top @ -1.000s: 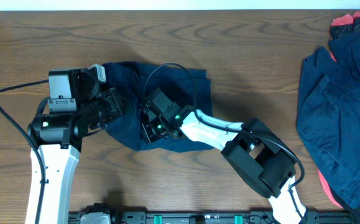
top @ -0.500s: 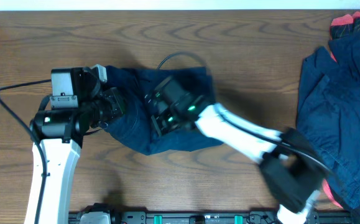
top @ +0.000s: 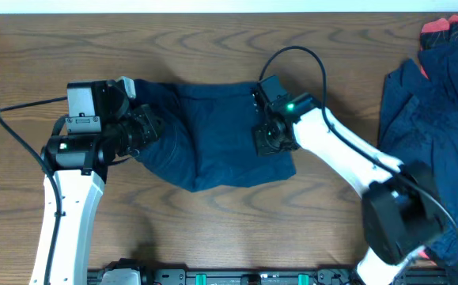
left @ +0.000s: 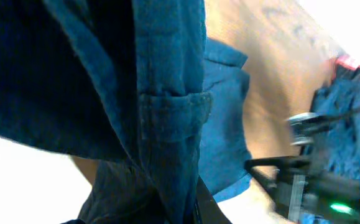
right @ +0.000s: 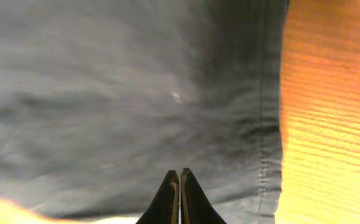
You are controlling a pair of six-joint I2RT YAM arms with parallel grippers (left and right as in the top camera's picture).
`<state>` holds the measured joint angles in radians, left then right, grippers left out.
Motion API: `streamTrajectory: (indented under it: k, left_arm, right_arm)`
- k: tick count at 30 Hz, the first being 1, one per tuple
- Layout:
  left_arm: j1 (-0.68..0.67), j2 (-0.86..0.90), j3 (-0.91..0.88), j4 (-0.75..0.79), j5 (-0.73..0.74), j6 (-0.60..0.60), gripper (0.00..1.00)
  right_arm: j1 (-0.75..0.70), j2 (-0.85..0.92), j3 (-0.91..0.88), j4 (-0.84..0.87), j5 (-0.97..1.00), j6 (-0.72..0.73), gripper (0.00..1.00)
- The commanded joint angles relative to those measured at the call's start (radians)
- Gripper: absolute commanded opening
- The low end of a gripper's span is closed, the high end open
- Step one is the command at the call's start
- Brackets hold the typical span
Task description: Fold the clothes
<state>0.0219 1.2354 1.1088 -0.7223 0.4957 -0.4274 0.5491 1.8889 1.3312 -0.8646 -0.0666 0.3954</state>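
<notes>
Right tool (right: 180, 177) crossed clothes (top: 213, 142); closed, wrist shows.

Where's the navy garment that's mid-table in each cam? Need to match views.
Overhead: navy garment lies left of centre, spread on the wooden table.
Left wrist: fills left and middle, hanging in folds near the lens.
Right wrist: covers most of the frame, hem down the right side.
Shared landmark: wooden table, upper right in left wrist, right edge in right wrist.
</notes>
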Motion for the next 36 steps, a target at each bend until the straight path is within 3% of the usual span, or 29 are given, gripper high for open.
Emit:
streamTrajectory:
  k: [1, 10, 24, 27, 36]
  left_arm:
    - [-0.012, -0.003, 0.039, 0.033, 0.022, -0.078, 0.06]
    - [-0.132, 0.025, 0.039, 0.125, 0.019, -0.133, 0.06]
    - [-0.33, 0.208, 0.039, 0.343, -0.038, -0.303, 0.06]
    - [-0.368, 0.249, 0.039, 0.371, -0.117, -0.305, 0.06]
    - [-0.473, 0.316, 0.039, 0.474, -0.128, -0.311, 0.08]
  right_arm:
    - [0.007, 0.075, -0.006, -0.003, 0.029, -0.019, 0.02]
    - [0.06, 0.192, -0.006, 0.028, 0.007, 0.004, 0.01]
    - [0.089, 0.191, -0.005, 0.033, 0.006, 0.028, 0.01]
    - [0.09, 0.191, -0.005, 0.031, 0.006, 0.031, 0.01]
    - [0.093, 0.191, -0.005, 0.027, 0.006, 0.031, 0.01]
